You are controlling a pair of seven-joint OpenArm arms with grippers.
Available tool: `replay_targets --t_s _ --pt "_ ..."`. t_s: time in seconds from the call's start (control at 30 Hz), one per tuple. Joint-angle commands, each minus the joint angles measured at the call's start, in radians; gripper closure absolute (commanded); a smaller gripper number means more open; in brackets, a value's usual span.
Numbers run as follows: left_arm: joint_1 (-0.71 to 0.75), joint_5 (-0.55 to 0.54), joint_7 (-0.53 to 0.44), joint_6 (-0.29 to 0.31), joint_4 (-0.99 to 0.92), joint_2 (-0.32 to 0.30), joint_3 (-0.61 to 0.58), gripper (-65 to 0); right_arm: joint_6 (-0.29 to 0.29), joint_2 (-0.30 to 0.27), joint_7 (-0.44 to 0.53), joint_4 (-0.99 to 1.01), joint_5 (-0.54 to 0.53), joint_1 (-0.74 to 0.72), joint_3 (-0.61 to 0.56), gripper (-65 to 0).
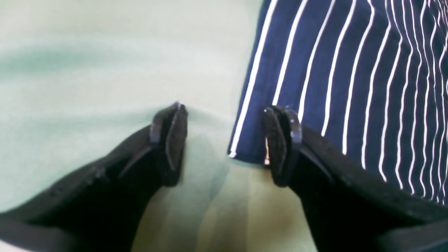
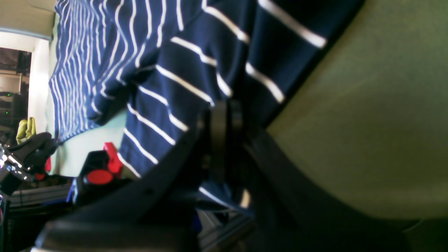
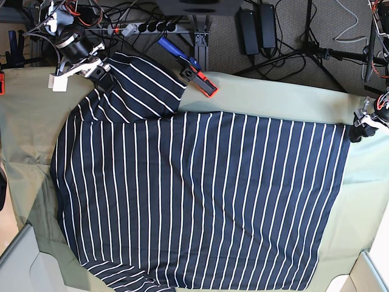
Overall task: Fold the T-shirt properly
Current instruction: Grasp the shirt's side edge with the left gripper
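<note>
One T-shirt (image 3: 200, 194) lies spread across the pale green cloth (image 3: 273, 94), a sleeve lifted at the far corner. The right gripper (image 2: 224, 140) is pinched tight on that sleeve. The left gripper (image 1: 224, 140) hovers at the shirt's hem corner, jaws part open, one pad over fabric, one over cloth. To fold well, I'd say the left should close squarely on that corner before either arm travels, then both carry evenly so the stripes stay straight. Count: one shirt, one cloth, two grippers, one red-tipped clamp (image 3: 196, 75).
</note>
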State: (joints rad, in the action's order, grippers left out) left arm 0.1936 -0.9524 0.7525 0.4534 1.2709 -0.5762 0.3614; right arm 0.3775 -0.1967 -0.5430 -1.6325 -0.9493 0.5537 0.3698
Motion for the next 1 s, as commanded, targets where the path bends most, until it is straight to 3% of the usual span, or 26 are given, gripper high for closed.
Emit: replay_targets --t_s 0.0,0.3,0.47,0.6,0.97 --pt "-0.005 -0.01 0.022 0.015 0.024 -0.015 0.003 -39.3 0.057 -0.008 -0.003 -0.011 0.007 0.004 0.002 0.0" --pt "0.01 0.008 0.052 0.02 0.146 -0.01 -0.029 -39.3 0.057 -0.008 -0.003 -0.011 0.007 0.004 0.002 0.0" --pt "0.008 0.087 0.029 0.018 0.146 0.004 -0.107 -39.3 0.056 -0.008 -0.003 -0.011 0.007 0.004 0.002 0.0" --pt "0.003 0.136 0.014 -0.027 0.146 0.011 -0.093 -39.3 0.057 -0.008 -0.003 -0.011 0.007 0.004 0.002 0.0" --pt "0.013 0.162 0.015 -0.027 0.146 0.011 -0.022 -39.3 0.056 -0.008 -0.003 -0.011 0.006 0.003 0.002 0.0"
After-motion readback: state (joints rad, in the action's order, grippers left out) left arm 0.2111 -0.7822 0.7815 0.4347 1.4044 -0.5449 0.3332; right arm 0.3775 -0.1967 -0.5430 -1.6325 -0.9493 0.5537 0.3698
